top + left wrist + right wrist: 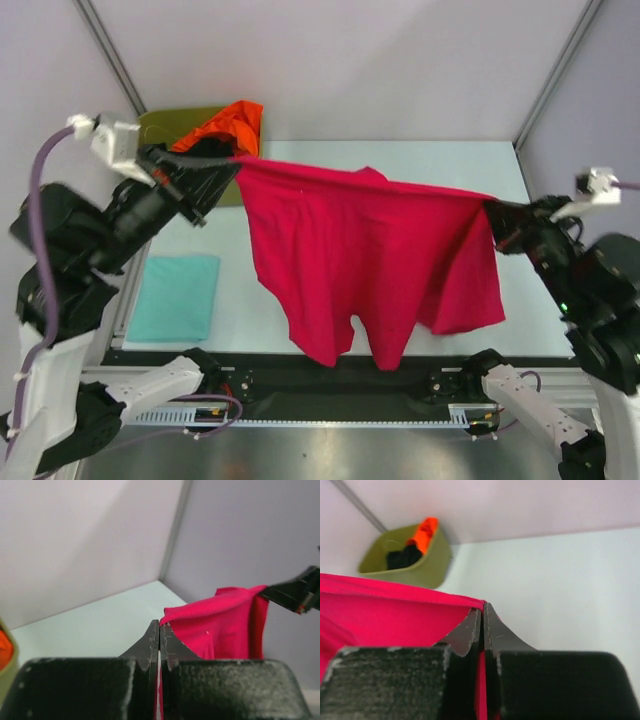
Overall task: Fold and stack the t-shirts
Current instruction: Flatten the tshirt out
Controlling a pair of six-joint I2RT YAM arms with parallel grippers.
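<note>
You have the red shirt (370,260) stretched in the air above the table (450,160), its top edge taut between the arms. Your left gripper (233,158) pinches one corner, your right gripper (489,207) the other. The folded teal shirt (175,297) lies at the table's left, and an orange shirt (225,125) sits in the green tub (165,125).

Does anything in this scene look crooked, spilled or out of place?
The red shirt hangs lopsided between the left tool and right tool, its lower edge bunched unevenly. An orange shirt spills over the rim of the green tub.
</note>
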